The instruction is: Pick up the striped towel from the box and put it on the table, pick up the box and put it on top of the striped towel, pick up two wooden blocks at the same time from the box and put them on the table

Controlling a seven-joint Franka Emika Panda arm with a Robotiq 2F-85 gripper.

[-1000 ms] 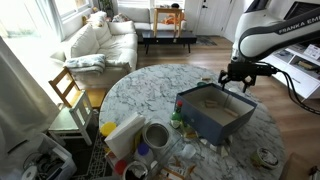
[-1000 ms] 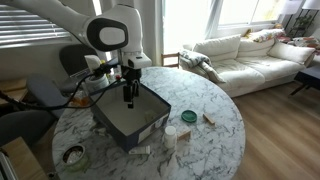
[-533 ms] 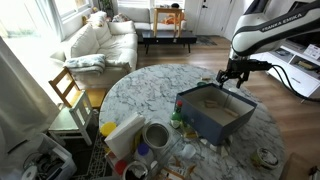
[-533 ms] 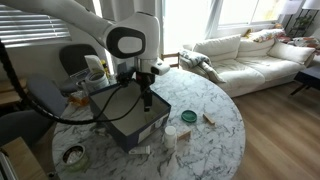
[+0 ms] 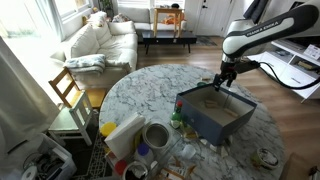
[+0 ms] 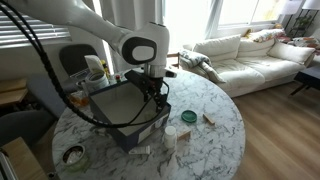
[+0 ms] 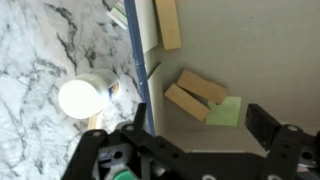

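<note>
A round, white surface with grey marble veining is shown in both exterior views. A dark navy-blue box is set directly on it, off-centre. Just beside the box, a white bottle is stood upright, and a flat green lid and a small wooden piece are laid on the bare marble near it. A ring-shaped item is placed among clutter at the rim. A small round item, too small to be named, is seen near the edge.
</note>
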